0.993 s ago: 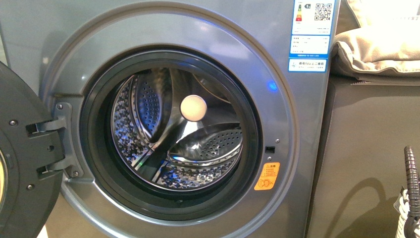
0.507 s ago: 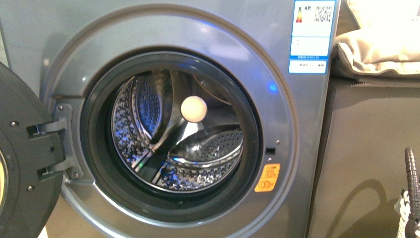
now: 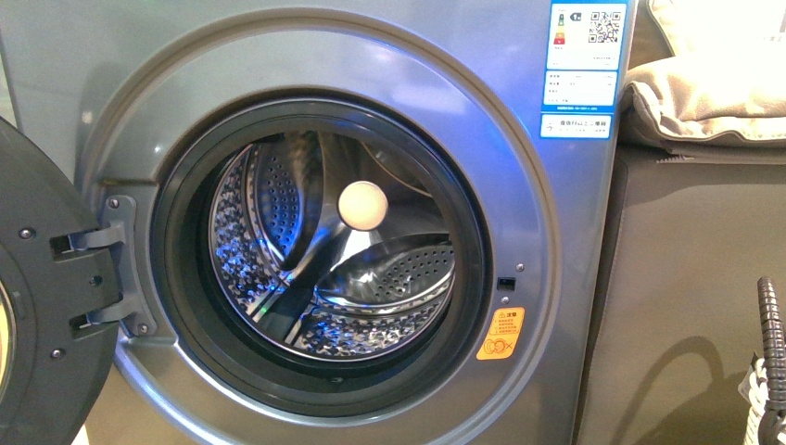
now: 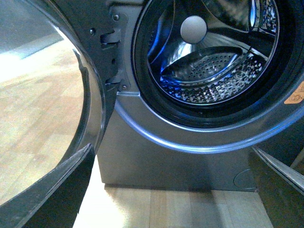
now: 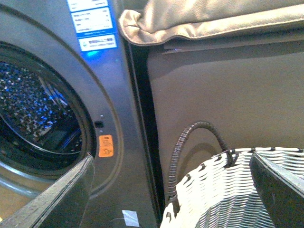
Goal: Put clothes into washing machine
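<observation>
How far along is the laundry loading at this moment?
Done: the washing machine has its door open, and the drum shows only bare steel. In hand: nothing; the left hand and right hand are open and empty, the right one near the woven basket. Left: fetching and loading the clothes, which show in no view.

The washing machine [image 3: 556, 232] is silver-grey, with a black gasket [image 3: 176, 269] and a shiny steel drum [image 3: 389, 273] dotted with small holes and streaked with blue light. The round disc [image 3: 362, 205] inside it is cream. The sticker [image 3: 500, 332] is orange, the label [image 3: 582, 65] blue and white. The cabinet [image 3: 686, 278] is brown-grey, the folded fabric [image 3: 714, 93] beige, the basket [image 5: 223, 190] white weave with a dark handle [image 5: 199, 125].
</observation>
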